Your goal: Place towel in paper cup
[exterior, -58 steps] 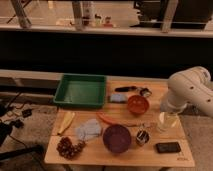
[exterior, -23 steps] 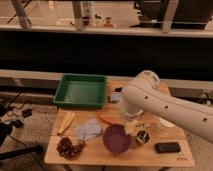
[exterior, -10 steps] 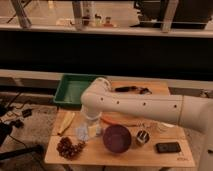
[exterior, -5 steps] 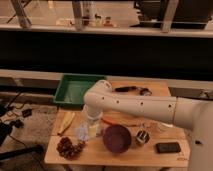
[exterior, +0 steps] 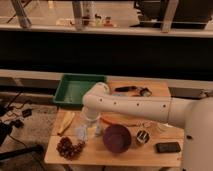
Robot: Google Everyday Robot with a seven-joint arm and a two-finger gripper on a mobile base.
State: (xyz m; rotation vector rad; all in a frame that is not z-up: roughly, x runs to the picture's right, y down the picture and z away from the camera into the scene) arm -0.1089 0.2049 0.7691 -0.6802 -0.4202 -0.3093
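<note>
Just beside purple bowl (exterior: pixel 118 139), end effector (exterior: pixel 91 127) spread over rumpled pale blue-grey towel (exterior: pixel 80 133).

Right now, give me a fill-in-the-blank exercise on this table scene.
1. The gripper hangs low over the towel, in front of the ___ tray.
2. The bowl between the towel and the metal cup is ___.
3. The phone near the table's front edge is ___.
Missing words: green; purple; black.
</note>
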